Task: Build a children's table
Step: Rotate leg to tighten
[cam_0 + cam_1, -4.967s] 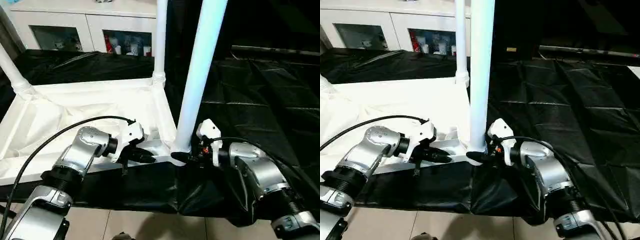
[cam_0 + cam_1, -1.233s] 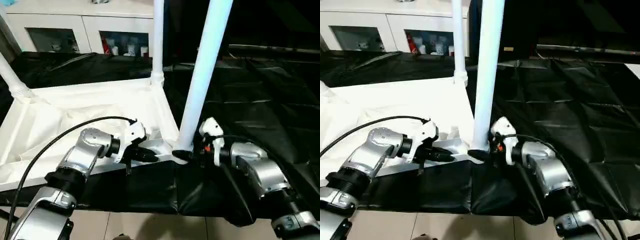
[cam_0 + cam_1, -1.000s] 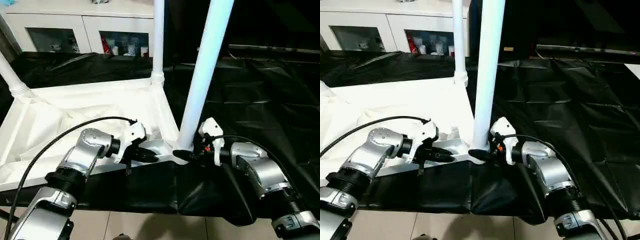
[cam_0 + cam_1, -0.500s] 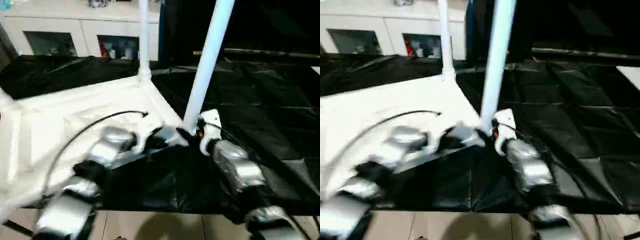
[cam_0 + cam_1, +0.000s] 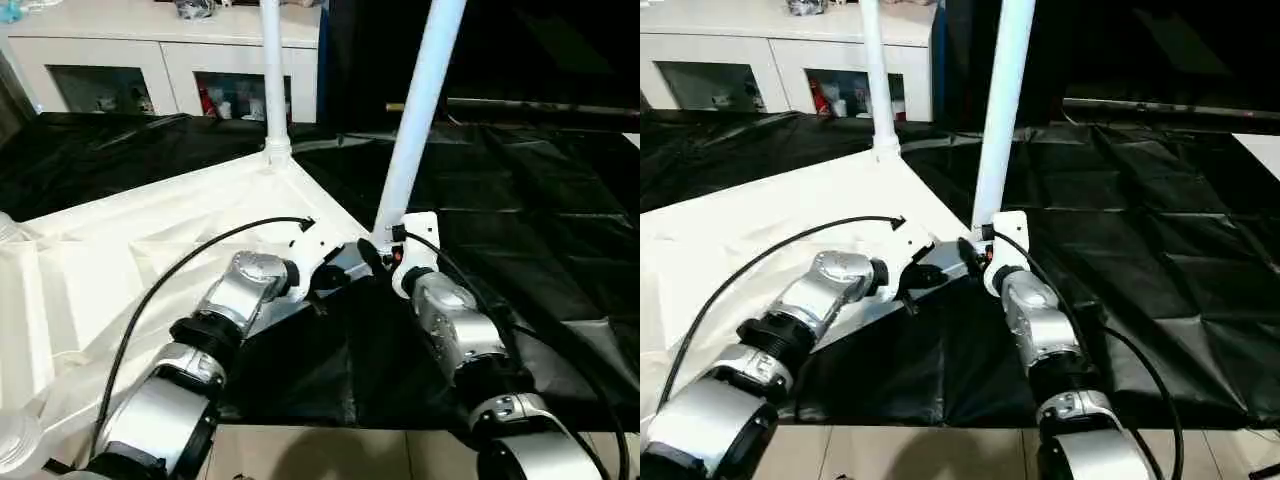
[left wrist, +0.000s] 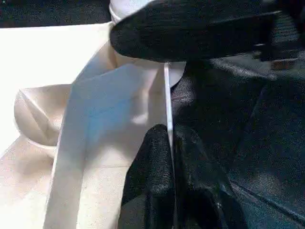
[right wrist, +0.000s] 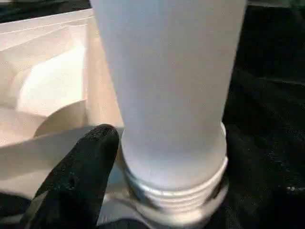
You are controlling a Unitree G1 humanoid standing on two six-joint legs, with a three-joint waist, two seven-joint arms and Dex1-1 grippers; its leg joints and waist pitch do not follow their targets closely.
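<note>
Children's table top (image 5: pixel 120 270) lies upside down on the left part of the black-draped work table (image 5: pixel 540 230), ribbed underside up, its near edge slanting away from the work table's front edge toward the right. One white leg (image 5: pixel 271 70) stands upright in the top's far corner socket. A second leg (image 5: pixel 415 120) stands in the near right corner socket, leaning slightly.

Left gripper (image 6: pixel 169 162): fingers together, clamped on the thin raised rim of the top just left of that near right corner.

Right gripper (image 5: pixel 375 258): at the foot of the second leg. In the wrist view, one black finger (image 7: pixel 78 176) lies against the leg beside its threaded end (image 7: pixel 176 191); threads partly exposed above the socket. Cannot tell whether the jaws grip the leg or stand apart.

White cabinet (image 5: pixel 160 60) stands beyond the work table's far edge.
</note>
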